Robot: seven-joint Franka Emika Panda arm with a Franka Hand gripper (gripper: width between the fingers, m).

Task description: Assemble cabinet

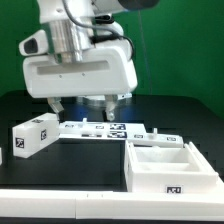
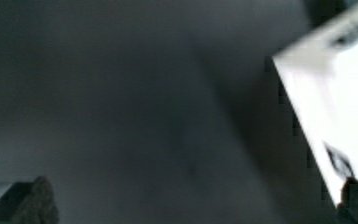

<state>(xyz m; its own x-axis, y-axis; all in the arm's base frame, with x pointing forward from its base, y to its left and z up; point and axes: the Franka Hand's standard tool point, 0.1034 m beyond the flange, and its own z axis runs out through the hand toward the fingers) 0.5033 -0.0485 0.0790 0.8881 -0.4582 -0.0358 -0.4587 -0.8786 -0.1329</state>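
The cabinet shell [image 1: 150,182] sits open side up on the black table [image 1: 70,165], toward the exterior view's right and near the front edge. A smaller cabinet block [image 1: 33,138] lies well apart from it at that view's left. Both look like stiff, light, matte plastic, so I judge that neither will flex or crush, though smooth faces could slide if I pinch them off-centre.

For the shell I would take a thin upright wall between my fingers. The block I would grip across two opposite flat faces.

My claw [image 1: 85,105] hangs above bare table, between the two parts. Its fingers stand apart with nothing between them. The wrist view is smeared: dark table, and one white edge [image 2: 327,90] I cannot identify.

There is open table between the block and the shell, and more in front of the board. The shell's raised walls and the board's edge are what I could clip on a low sweep.
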